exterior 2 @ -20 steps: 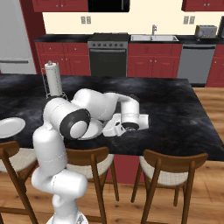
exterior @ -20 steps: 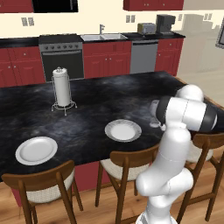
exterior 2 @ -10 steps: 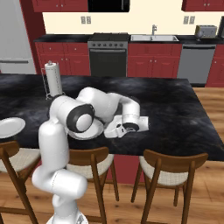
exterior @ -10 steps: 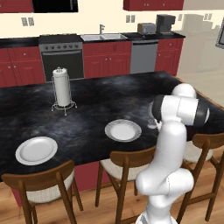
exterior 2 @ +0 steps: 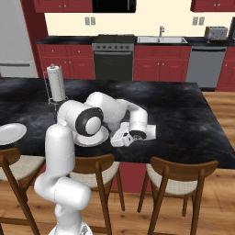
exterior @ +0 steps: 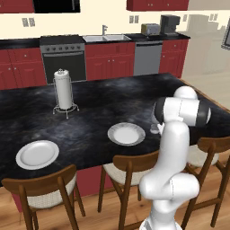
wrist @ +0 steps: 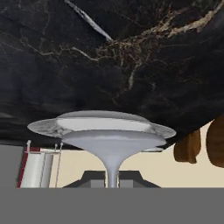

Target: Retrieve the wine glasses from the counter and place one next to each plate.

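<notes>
A translucent grey wine glass [wrist: 105,131] is held by its stem in my shut gripper [wrist: 113,181], its wide round end close against the black island top [wrist: 131,52]. In the left base view the wine glass [exterior: 155,129] shows just right of the nearer white plate [exterior: 126,133], half hidden by my arm. The second plate [exterior: 37,153] lies further left near the front edge. From the right base view my gripper [exterior 2: 120,137] hangs low over the island beside the plate [exterior 2: 94,137], whose far side my arm covers. The counter [exterior: 110,38] with its sink runs along the back wall.
A paper-towel roll [exterior: 64,90] stands on a wire holder at the island's back left. Wooden chairs [exterior: 130,168] line the island's front edge below the plates. The other plate [exterior 2: 9,132] sits at the left edge of the right base view.
My hand has sunk a little toward the island top with the wine glass in it, and the elbow has shifted slightly. Plates and paper-towel roll stay put.
</notes>
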